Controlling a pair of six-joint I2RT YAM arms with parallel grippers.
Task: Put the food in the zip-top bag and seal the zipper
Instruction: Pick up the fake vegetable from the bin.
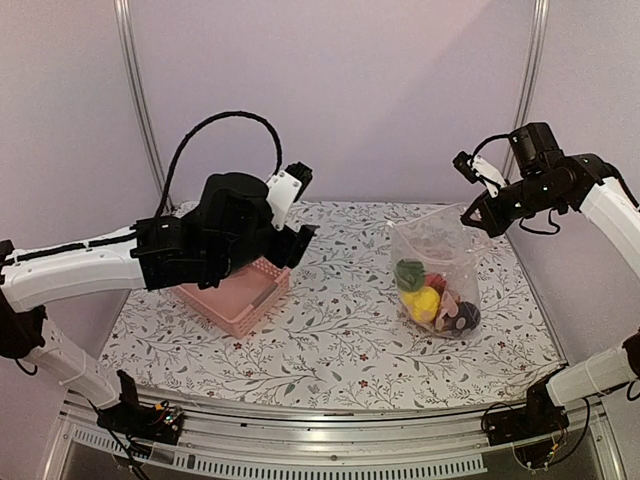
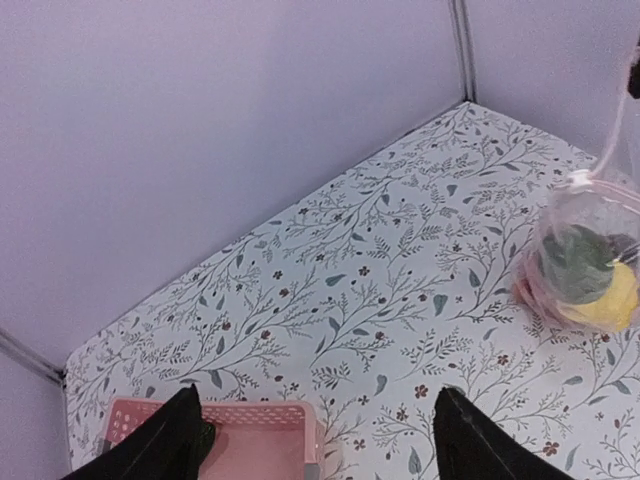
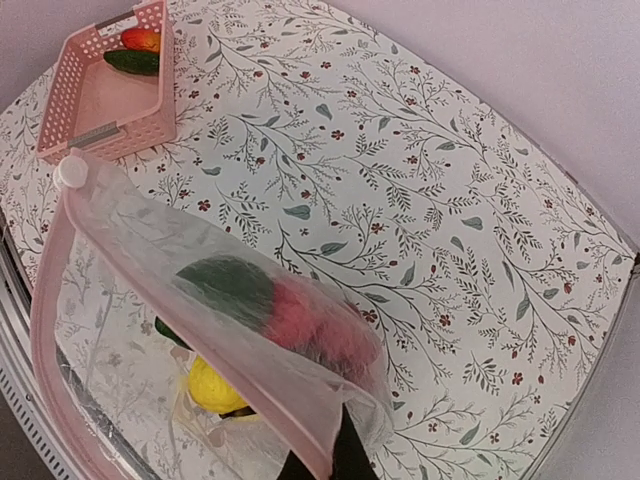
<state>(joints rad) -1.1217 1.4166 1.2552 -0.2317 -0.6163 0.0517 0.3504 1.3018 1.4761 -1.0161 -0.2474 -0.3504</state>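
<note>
Top external view: the left fingers [image 1: 298, 243] hover above the far edge of the pink latticed plastic basket [image 1: 235, 300]. They are well apart from the clear soft plastic zip-top bag [image 1: 440, 245]. The bag hangs from the right fingers [image 1: 474, 214], its lower end down on the floral-patterned surface [image 1: 340, 340]. Inside it lie a green piece [image 1: 408, 272], a yellow piece [image 1: 425, 302], a red piece [image 1: 437, 283] and a dark purple eggplant [image 1: 466, 317]. How the left fingers stand cannot be told here.

Left wrist view: the 2 dark left fingers [image 2: 320, 445] stand wide apart with nothing gripped, over the basket's [image 2: 260, 445] corner. The bag [image 2: 590, 225] sits far right.

Right wrist view: the right fingers [image 3: 325, 462] are together, clamped on the bag's [image 3: 150, 240] pinkish edge. The zipper [image 3: 48, 290] runs from there up to a small white round tab [image 3: 72, 172] near the basket [image 3: 100, 135]. The basket's inside shows here: 1 orange-red piece [image 3: 140, 38] and 1 dark green piece [image 3: 130, 62]. Whether the zipper is pressed closed cannot be told.
</note>
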